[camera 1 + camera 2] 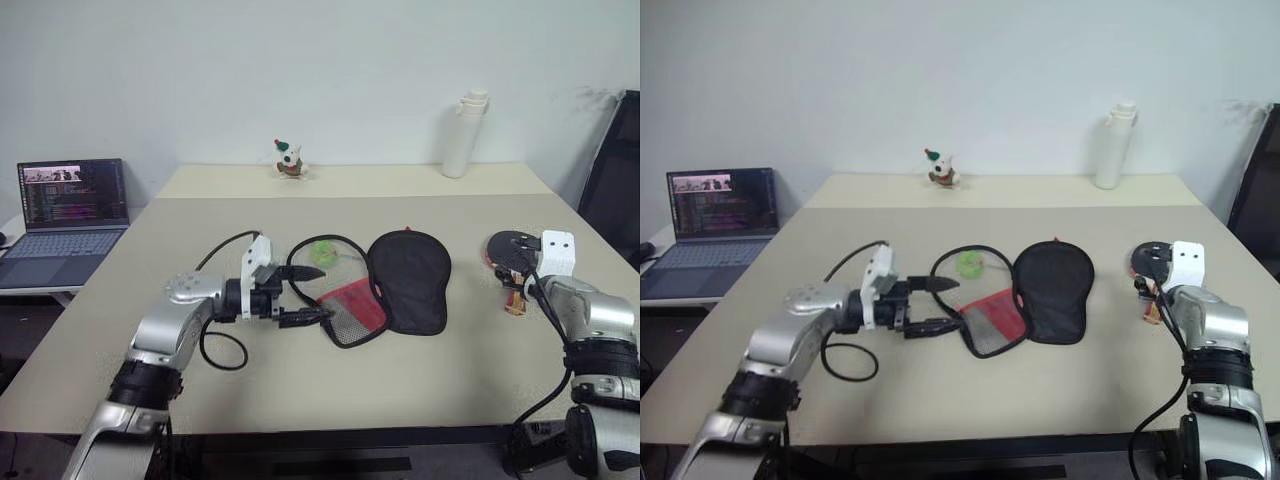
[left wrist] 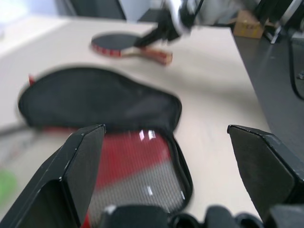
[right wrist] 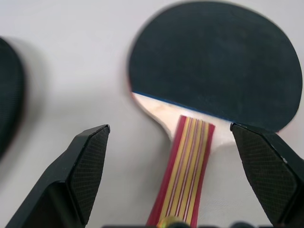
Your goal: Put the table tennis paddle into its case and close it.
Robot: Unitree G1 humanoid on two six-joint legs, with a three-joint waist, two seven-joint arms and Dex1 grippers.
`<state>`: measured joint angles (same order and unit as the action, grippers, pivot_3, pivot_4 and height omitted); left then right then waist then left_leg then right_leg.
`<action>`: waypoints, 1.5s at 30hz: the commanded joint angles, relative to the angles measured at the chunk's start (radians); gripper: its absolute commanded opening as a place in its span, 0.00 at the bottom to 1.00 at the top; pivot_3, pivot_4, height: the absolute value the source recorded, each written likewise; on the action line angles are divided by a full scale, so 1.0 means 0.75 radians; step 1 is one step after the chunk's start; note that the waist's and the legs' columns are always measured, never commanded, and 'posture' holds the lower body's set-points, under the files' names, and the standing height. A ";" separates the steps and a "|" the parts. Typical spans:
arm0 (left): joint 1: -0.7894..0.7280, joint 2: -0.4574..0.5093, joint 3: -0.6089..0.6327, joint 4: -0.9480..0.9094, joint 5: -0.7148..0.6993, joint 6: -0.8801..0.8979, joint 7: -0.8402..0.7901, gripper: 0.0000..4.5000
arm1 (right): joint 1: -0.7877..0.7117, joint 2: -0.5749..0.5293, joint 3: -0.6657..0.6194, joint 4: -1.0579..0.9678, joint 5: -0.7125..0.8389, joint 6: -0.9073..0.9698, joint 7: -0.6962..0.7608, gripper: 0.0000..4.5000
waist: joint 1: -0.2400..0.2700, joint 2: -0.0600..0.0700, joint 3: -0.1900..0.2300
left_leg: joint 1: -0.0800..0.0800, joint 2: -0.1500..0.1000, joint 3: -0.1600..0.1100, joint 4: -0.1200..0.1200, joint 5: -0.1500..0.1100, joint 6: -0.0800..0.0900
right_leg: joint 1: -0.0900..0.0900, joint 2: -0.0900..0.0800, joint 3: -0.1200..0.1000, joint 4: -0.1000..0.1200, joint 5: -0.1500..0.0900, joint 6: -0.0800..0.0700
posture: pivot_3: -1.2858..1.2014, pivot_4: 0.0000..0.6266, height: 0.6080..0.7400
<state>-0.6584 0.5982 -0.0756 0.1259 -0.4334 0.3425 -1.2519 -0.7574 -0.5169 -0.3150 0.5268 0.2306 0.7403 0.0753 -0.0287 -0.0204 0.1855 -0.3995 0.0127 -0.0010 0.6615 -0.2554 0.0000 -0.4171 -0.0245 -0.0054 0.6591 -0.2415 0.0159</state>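
While the case (image 1: 405, 285) lies open near the middle of the beige table (image 1: 300, 390), its black fabric half spread flat and its red half with the mesh pocket folded out toward the robot's left, the table tennis paddle (image 1: 512, 250) rests well apart from it on the robot's right side of the tabletop; the paddle lies flat, black rubber up, its striped wooden handle pointing back toward the robot. The right gripper (image 3: 166, 156) hangs just above that handle with its jaws spread wide, one black finger on either side of the handle and neither touching it, so it holds nothing; in the head views its white wrist housing covers part of the blade. The left gripper (image 1: 308, 293) points across the table toward the case, its fingers (image 2: 78, 166) apart and empty, their tips just beside the red mesh edge; whether they touch the fabric I cannot tell. The black rim of the case's mesh half loops around a small green object seen through the mesh just beyond the red fabric; a black cable curls beside the left forearm. At the far edge stand a small figurine (image 1: 289, 160) and a white bottle (image 1: 465, 134); an open laptop (image 1: 68, 215) sits on a separate surface off the robot's left.
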 commanded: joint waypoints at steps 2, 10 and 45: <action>-0.069 -0.029 -0.015 -0.015 0.005 0.006 -0.006 1.00 | -0.086 0.028 -0.031 0.172 -0.040 -0.173 -0.096 0.99 | -0.003 0.000 0.000 | -0.001 0.000 0.003 -0.001 0.000 0.000 | -0.002 0.000 0.003 0.000 0.000 0.000 | 0.52 0.24 1.00; -0.070 -0.024 -0.017 -0.049 0.007 0.029 -0.001 1.00 | -0.155 0.055 -0.033 0.386 -0.040 -0.247 -0.143 0.99 | -0.004 0.000 0.000 | 0.001 0.001 0.005 -0.001 0.000 0.000 | -0.005 0.002 0.017 0.002 0.002 -0.001 | 0.52 0.24 1.00; -0.032 0.006 -0.012 -0.093 0.012 0.045 0.015 1.00 | -0.064 0.166 -0.114 0.165 -0.001 -0.125 -0.329 0.26 | -0.006 -0.001 -0.001 | 0.004 0.001 0.012 0.001 0.000 0.000 | -0.005 0.003 0.027 0.003 0.003 0.006 | 0.52 0.24 1.00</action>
<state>-0.6780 0.5885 -0.1018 0.0872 -0.4217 0.3859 -1.2355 -0.8030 -0.3903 -0.3896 0.6356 0.2259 0.6462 -0.1661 -0.0332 -0.0213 0.1849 -0.3968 0.0134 0.0077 0.6624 -0.2554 0.0001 -0.4206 -0.0224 0.0144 0.6613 -0.2393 0.0204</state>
